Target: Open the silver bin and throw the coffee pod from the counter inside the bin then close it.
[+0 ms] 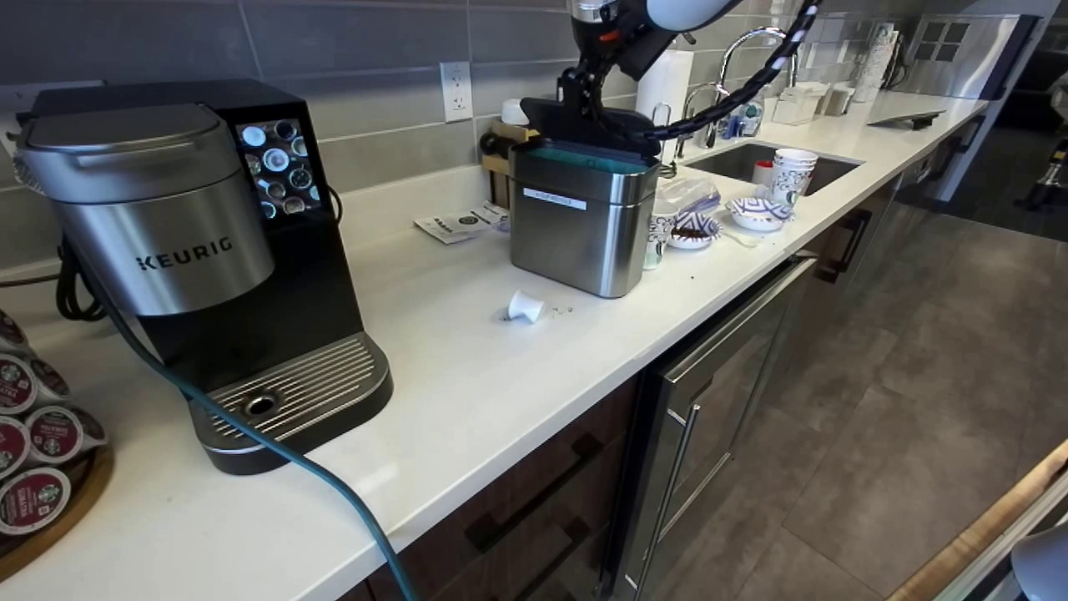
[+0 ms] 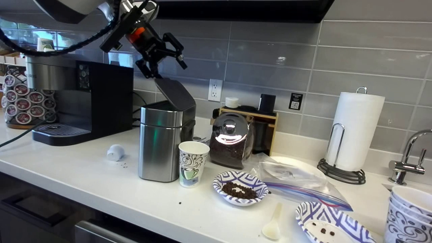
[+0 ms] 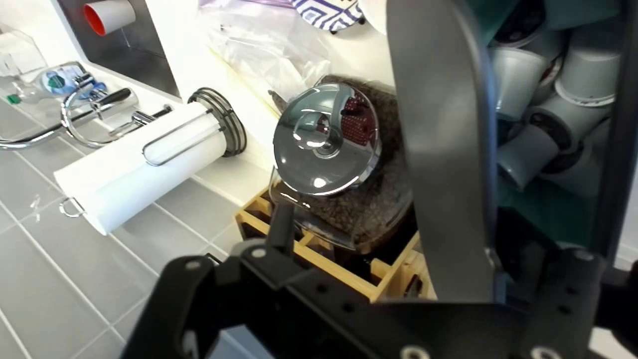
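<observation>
The silver bin [image 1: 576, 238] stands on the white counter [image 1: 467, 376], and its body also shows in an exterior view [image 2: 158, 148]. Its dark lid [image 2: 177, 95] is raised and tilted. Used pods show inside the bin in the wrist view [image 3: 523, 80]. My gripper [image 2: 169, 70] is at the top of the raised lid. In the wrist view its fingers [image 3: 398, 219] are spread wide, with the lid [image 3: 443, 149] between them, not pinched. The white coffee pod [image 1: 524, 306] lies on its side on the counter beside the bin, and also shows in an exterior view [image 2: 116, 153].
The Keurig machine [image 1: 192, 250] and a pod carousel [image 2: 28, 101] stand to one side. A paper cup [image 2: 193, 163], a bowl of beans [image 2: 240, 189], a bean jar [image 2: 229, 145] and a plastic bag [image 2: 297, 179] sit close by. Paper towels [image 2: 357, 131] stand near the sink.
</observation>
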{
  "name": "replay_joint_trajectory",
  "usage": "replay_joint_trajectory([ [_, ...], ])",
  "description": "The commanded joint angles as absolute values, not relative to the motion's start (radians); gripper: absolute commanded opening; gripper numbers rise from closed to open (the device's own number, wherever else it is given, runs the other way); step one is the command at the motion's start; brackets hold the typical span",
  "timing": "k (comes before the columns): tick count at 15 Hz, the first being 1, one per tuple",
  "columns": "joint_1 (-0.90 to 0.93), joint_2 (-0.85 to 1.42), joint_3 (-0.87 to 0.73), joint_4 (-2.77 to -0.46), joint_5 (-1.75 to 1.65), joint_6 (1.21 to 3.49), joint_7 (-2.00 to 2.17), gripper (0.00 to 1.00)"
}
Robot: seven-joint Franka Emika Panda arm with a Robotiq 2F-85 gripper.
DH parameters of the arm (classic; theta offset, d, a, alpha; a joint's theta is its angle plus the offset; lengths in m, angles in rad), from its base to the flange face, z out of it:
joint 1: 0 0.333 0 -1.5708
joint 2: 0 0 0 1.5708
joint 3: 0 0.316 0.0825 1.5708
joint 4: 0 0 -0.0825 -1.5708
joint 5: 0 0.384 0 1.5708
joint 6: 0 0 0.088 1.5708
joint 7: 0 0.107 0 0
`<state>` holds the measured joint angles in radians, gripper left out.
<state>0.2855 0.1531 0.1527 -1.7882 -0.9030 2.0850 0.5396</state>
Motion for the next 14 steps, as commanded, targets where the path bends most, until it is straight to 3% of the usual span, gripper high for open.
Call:
replay_joint_trajectory([
  [1,0.265,0.100,0.143,-1.840,-0.937,2.060,0.628,1.00],
  [14,0.196,-0.007,0.138,-1.947,-0.949,2.064,0.793,1.00],
])
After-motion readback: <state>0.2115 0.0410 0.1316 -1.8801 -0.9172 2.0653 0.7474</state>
